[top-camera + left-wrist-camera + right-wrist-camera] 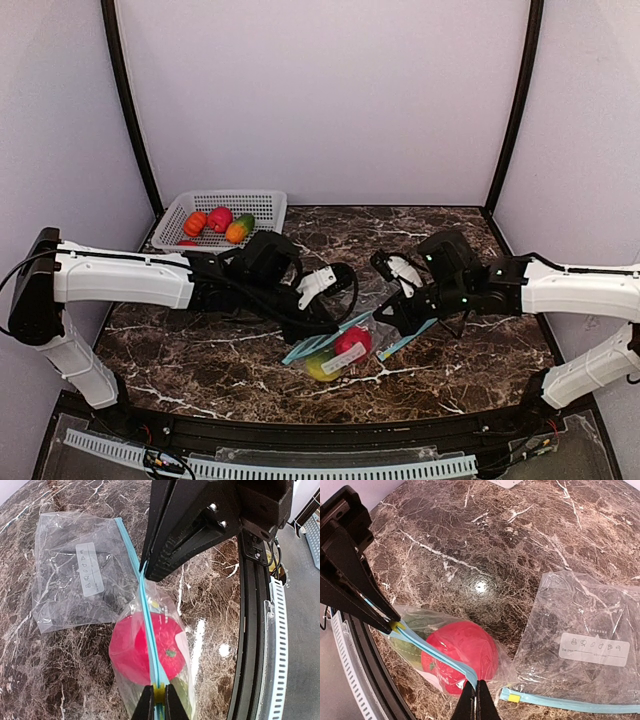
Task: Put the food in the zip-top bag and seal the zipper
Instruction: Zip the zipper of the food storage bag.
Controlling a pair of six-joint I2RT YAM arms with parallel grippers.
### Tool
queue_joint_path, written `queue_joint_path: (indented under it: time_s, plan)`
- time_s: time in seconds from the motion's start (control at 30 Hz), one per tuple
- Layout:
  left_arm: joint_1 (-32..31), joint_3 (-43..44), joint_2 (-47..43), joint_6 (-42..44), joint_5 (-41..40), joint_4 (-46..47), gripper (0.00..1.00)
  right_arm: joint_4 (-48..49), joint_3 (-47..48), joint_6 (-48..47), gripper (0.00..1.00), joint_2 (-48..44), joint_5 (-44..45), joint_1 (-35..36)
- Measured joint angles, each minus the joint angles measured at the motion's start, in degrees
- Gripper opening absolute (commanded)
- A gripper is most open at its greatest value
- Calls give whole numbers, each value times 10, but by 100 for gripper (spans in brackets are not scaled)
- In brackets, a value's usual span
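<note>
Both claws are clamped on the blue zipper (pixel 435 653) of the bag (pixel 427 620). The left claw (pixel 158 700) is shut on the end with the yellow tab. The right claw (pixel 475 697) is shut further along the strip, which is stretched between them.

Risks:
- The red fruit (pixel 462 652) bulges right under the zipper. If I slide a claw along, the two tracks may not mate over the bulge and a gap stays open.
- If I pull the claws apart too hard, the thin strip could slip out of one pinch or the film could tear.
- If I lift, the weight of the load hangs on the unsealed mouth.
- I cannot tell from either wrist view how much of the zipper is already pressed closed.

Containers:
- The bag lies on the table (pixel 470 545) near the front edge. It holds the red fruit and a green-yellow fruit (pixel 322 368) beside it.
- A second bag (pixel 580 630), flat and empty, lies just beside it.
- The basket (pixel 262 200) at the far left holds about three more fruits (pixel 219 218). Sealing now would leave them out.
</note>
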Motion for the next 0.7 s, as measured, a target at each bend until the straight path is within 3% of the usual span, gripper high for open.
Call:
queue_joint_path:
  time_s: [0.7]
  plan:
    - [8, -12, -18, 3, 1, -16, 1, 0, -3, 27, 0, -6, 9, -35]
